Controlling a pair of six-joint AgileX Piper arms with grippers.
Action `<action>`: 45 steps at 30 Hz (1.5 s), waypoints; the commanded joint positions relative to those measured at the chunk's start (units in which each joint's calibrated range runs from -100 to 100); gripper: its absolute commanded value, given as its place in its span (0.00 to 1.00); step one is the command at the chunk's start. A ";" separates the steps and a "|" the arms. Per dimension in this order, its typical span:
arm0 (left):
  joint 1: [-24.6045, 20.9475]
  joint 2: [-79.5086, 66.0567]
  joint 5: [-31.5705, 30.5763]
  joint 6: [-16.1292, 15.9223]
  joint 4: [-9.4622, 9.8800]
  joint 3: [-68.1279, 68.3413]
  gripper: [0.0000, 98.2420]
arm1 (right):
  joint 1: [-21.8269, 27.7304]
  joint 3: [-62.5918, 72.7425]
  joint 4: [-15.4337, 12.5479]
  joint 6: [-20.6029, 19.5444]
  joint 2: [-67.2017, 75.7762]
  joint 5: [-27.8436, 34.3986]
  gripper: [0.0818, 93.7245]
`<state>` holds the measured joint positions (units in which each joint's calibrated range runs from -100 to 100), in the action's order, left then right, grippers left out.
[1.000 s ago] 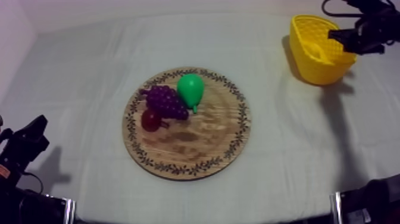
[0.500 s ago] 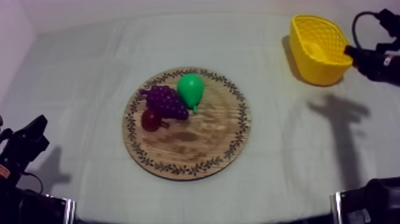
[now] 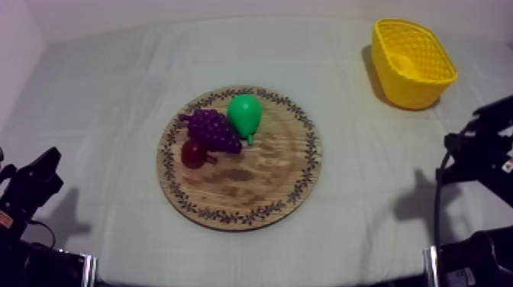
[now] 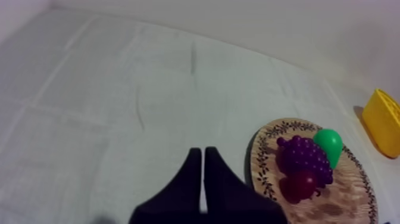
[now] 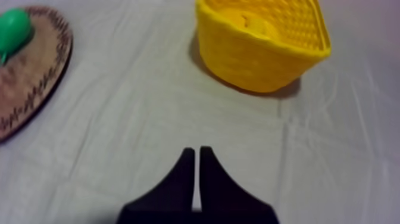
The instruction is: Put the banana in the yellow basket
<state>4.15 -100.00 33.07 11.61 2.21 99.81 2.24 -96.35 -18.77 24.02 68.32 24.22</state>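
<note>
Since a second ago the right arm (image 3: 487,151) has drawn back from the rim of the yellow basket (image 3: 416,90) and now sits low by the table's right edge. The left arm (image 3: 32,187), the fruit and the basket lie as they did.

The left gripper (image 4: 199,150) rests over bare cloth (image 4: 119,101), its two black fingers pressed together into a narrow wedge with nothing between them. Ahead of those fingertips and off to their right lies the round wooden board (image 3: 252,191). The near part of its patterned rim is not far from them.

On the board, the small red fruit (image 3: 192,154) is the piece nearest the left fingers. The bunch of grapes (image 3: 212,130) touches it just beyond, and the green pear (image 3: 245,114) lies past the grapes, against them.

The basket stands on the cloth, well apart from the board. It is far from the left fingers and ahead of the right ones. The banana (image 3: 407,69) lies inside it as a pale yellow curve against the mesh, off the board.

The right gripper (image 5: 197,150) hangs over bare cloth with its fingers also closed on each other, gripping nothing. The basket is straight ahead of its fingertips and a little to their right, clear of them. The board's edge, with the pear on it, is ahead to their left.
</note>
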 commanded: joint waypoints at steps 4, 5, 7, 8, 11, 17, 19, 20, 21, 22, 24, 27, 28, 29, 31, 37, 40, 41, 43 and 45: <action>0.01 0.00 -0.01 -0.02 0.01 -0.03 0.00 | -0.84 -2.78 15.86 -16.65 13.79 6.52 0.00; 0.01 0.00 -0.01 -0.02 0.01 -0.03 0.00 | -1.22 -2.94 16.39 -17.55 15.31 8.04 0.00; 0.01 0.00 -0.01 0.00 0.01 -0.03 0.00 | -1.95 -3.13 17.08 -19.12 18.20 10.69 0.00; 0.01 0.00 -0.01 -0.02 0.01 -0.03 0.00 | -2.26 -3.08 17.29 -19.81 19.54 11.95 0.00; 0.01 0.00 -0.01 -0.02 0.01 -0.03 0.00 | -3.07 -2.33 17.68 -20.90 22.98 16.12 0.00; 0.01 0.00 -0.01 -0.01 -0.02 -0.03 0.00 | -3.35 -1.67 17.97 -22.00 26.75 19.70 0.00; 0.01 0.00 -0.01 -0.01 -0.03 -0.03 0.00 | -3.05 -1.60 17.99 -21.83 27.06 20.00 0.00; 0.01 0.00 -0.01 -0.01 -0.03 -0.03 0.00 | -2.90 -1.65 18.00 -21.75 27.14 19.97 0.00; 0.01 0.00 -0.01 -0.01 -0.03 -0.03 0.00 | -2.77 -1.91 17.97 -21.54 27.21 19.22 0.00; 0.01 0.00 -0.01 -0.03 -0.03 -0.03 0.00 | -2.68 -2.33 17.90 -21.09 27.25 17.54 0.00; 0.01 0.00 -0.01 -0.03 -0.03 -0.03 0.00 | -2.61 -2.83 17.78 -19.67 27.30 14.71 0.00; 0.01 0.00 -0.01 -0.03 -0.04 -0.03 0.00 | -2.57 -3.15 17.71 -16.78 27.33 13.24 0.00; 0.01 0.00 -0.01 -0.02 -0.04 -0.03 0.00 | -2.56 -3.20 17.70 -15.84 27.34 13.01 0.00; 0.01 0.00 -0.01 0.00 -0.04 -0.03 0.00 | -2.55 -3.23 17.69 -14.96 27.34 12.85 0.00; 0.01 0.00 -0.01 -0.02 -0.04 -0.03 0.00 | -2.55 -3.27 17.68 -13.62 27.34 12.66 0.00; 0.01 0.00 -0.01 -0.04 -0.04 -0.03 0.00 | -2.54 -3.31 17.67 -12.46 27.35 12.50 0.00; 0.01 0.00 -0.01 0.00 -0.04 -0.03 0.00 | -2.54 -3.31 17.67 -12.44 27.35 12.48 0.00; 0.01 0.00 -0.01 -0.02 -0.04 -0.03 0.00 | -2.54 -3.31 17.67 -12.43 27.35 12.48 0.00; 0.01 0.00 -0.01 -0.03 -0.04 -0.03 0.00 | -2.54 -3.31 17.67 -12.41 27.35 12.48 0.00; 0.01 0.00 -0.01 -0.02 -0.04 -0.03 0.00 | -2.54 -3.31 17.67 -12.39 27.35 12.48 0.00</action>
<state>4.15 -100.00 33.07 11.58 2.21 99.81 -0.32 -99.62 -1.06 11.49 95.66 36.65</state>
